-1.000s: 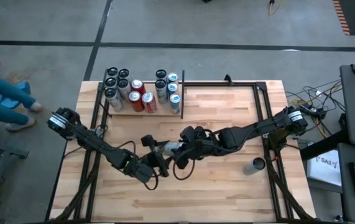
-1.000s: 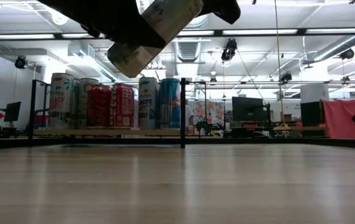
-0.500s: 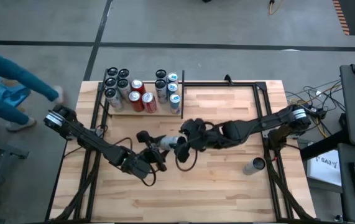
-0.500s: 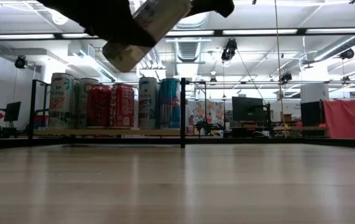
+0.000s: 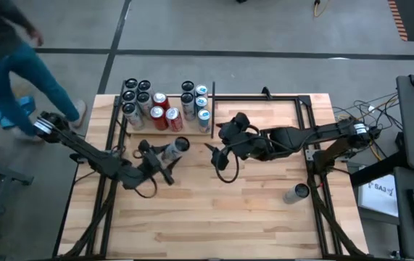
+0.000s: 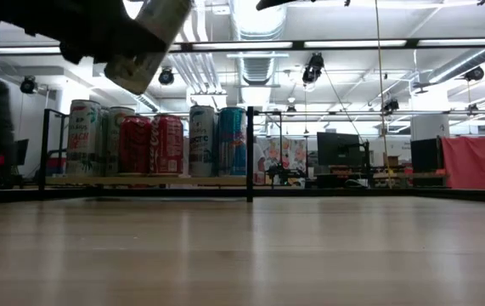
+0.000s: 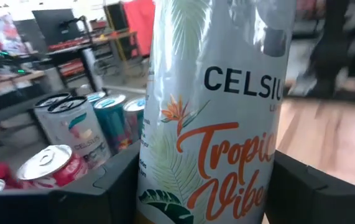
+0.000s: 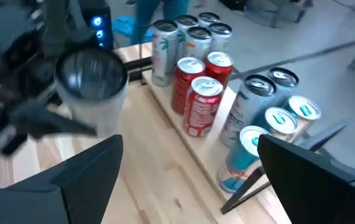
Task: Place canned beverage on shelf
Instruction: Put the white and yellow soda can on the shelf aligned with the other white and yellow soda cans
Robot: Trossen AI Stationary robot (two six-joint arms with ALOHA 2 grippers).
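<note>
Now left gripper [image 5: 164, 155] clamps white can [image 5: 175, 148]; right gripper [image 5: 217, 145] wide, empty.

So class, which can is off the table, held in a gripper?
The white Celsius can, clamped tilted in the left gripper; the rest stand on the shelf or table.

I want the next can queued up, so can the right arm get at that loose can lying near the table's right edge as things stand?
Probably yes. The right gripper is open and empty near the shelf, and the loose can lies on bare table beside that arm's base with nothing around it. The left gripper holds the Celsius can well away.
</note>
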